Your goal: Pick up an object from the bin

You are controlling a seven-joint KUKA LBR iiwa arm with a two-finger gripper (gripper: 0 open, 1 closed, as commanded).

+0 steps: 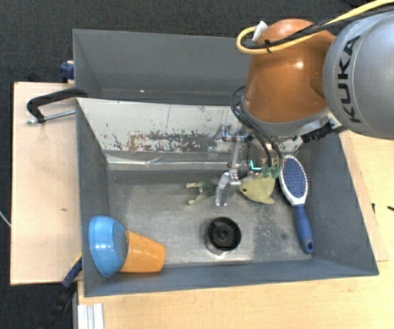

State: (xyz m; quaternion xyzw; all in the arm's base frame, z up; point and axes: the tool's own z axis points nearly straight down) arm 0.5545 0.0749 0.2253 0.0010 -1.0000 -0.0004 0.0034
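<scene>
The arm comes in from the right, and its orange cover (286,74) hangs over the far right part of the bin (90,204), with a yellow cable (251,38) looped on top of it. Below the cover the gripper (224,189) points down to the bin floor. It is a little right of the middle and closer to the far wall than to the near edge. Whether its fingers are wide or narrow cannot be told.

The thing nearest the gripper is a pale yellow-green lump (260,189), lying on the floor just beside it on the right. Whether the two touch cannot be told. On the gripper's other side, a little apart from it, lies a small green toy (198,192) with thin limbs.

Right of the lump is a blue brush (294,181). Its oval head of blue bristles lies just beside the lump, and its handle runs along the foot of the right wall toward the near right corner.

A black round thing (222,233) sits on the floor near the middle of the near edge, apart from everything else.

In the near left corner an orange cup (145,253) lies on its side. A blue cup (106,245) touches its left end, well apart from the gripper.
</scene>
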